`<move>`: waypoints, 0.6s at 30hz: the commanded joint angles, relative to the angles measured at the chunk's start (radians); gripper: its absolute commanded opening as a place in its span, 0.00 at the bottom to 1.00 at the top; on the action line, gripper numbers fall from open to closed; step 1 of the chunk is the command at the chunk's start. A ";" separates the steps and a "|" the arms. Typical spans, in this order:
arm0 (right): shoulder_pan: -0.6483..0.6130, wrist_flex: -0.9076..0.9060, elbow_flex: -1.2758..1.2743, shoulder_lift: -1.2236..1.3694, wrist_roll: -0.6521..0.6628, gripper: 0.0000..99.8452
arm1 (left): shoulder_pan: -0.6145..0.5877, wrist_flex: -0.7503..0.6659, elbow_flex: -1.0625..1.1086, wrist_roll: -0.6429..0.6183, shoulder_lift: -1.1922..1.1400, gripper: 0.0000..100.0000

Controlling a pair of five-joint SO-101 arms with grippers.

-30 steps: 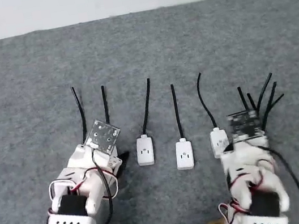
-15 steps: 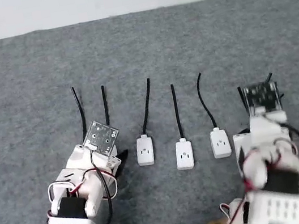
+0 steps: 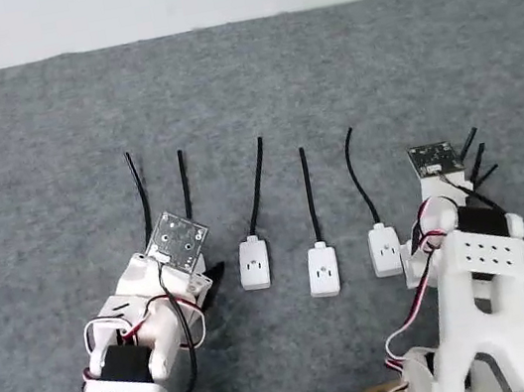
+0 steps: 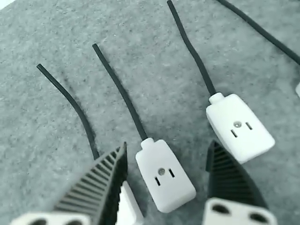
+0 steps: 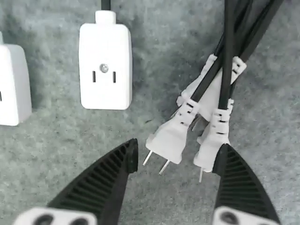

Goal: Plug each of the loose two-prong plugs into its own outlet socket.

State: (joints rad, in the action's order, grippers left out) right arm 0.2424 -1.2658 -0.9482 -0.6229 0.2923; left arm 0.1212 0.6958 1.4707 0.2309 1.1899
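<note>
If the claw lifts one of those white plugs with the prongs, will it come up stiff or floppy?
Probably light: the plug is a small plastic body. Its black cord looks bendy, so it would likely dangle. It lies bunched with others, so a neighbouring plug may drag along.

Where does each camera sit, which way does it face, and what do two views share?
High view: above the table, looking down on the sockets; left arm and right arm show.
Left wrist view: on the left arm, looking past its open left hand at a socket.
Right wrist view: on the right arm, looking past its open right hand at loose plugs.
Shared: the socket beside the plugs is the rightmost socket in the high view.
</note>
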 commanded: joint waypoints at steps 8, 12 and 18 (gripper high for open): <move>0.280 0.099 0.075 0.010 0.267 0.26 | -0.008 -0.048 0.002 0.000 0.021 0.27; 0.292 0.108 0.029 0.010 0.269 0.26 | -0.008 -0.048 0.002 0.000 0.021 0.27; 0.252 0.197 -0.083 0.010 0.269 0.26 | -0.011 -0.048 0.002 0.000 0.021 0.27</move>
State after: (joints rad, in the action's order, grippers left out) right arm 0.5109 -1.1201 -1.0142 -0.6183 0.5501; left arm 0.1212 0.6774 1.4830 0.2309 1.1899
